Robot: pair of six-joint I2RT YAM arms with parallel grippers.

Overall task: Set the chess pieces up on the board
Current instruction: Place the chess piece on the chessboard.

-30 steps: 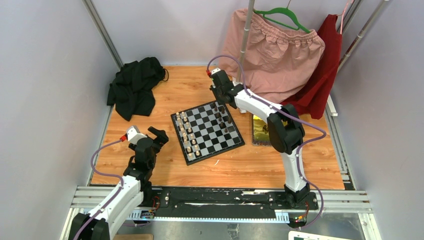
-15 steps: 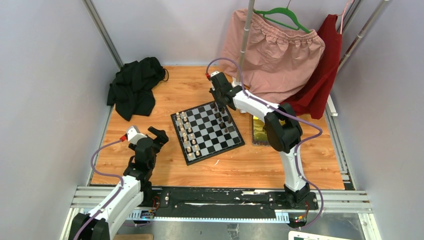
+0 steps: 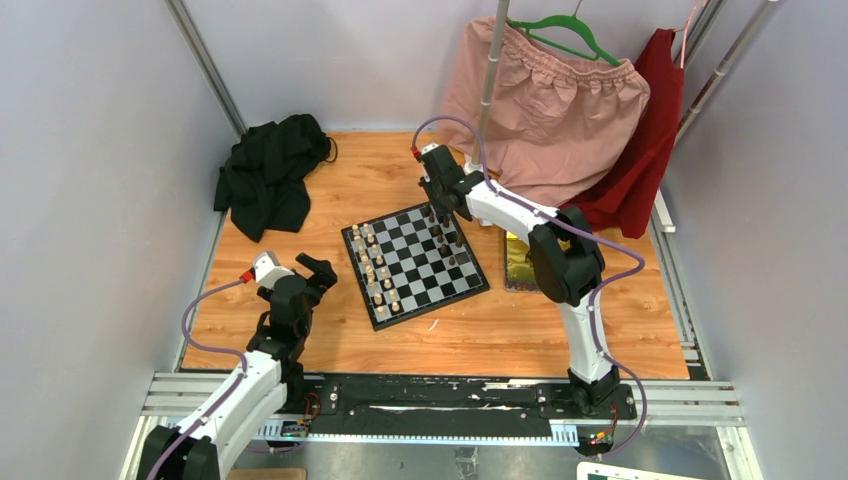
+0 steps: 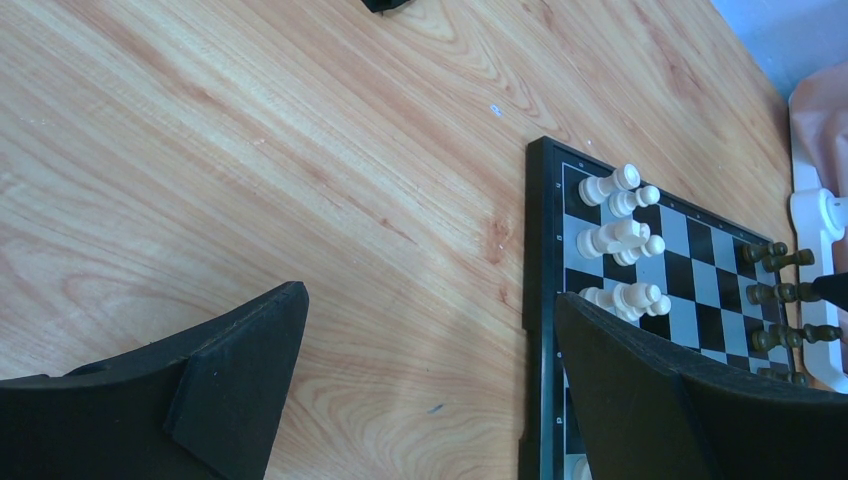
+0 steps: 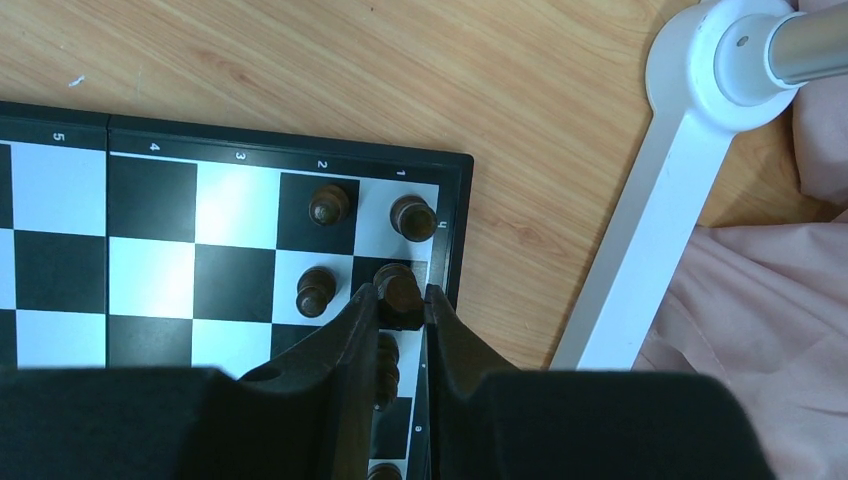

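Dark chessman (image 5: 401,288) gripped by right hand (image 5: 400,305) crowds its neighbours (image 5: 413,217) on board (image 5: 456,240) near bench's (image 3: 380,170) far edge; release may topple them; left hand (image 4: 430,305) spread, empty.

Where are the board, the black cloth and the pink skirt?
board (image 3: 415,262): top external view, bare centre square.
black cloth (image 3: 268,180): top external view, its middle.
pink skirt (image 3: 560,120): top external view, its middle.
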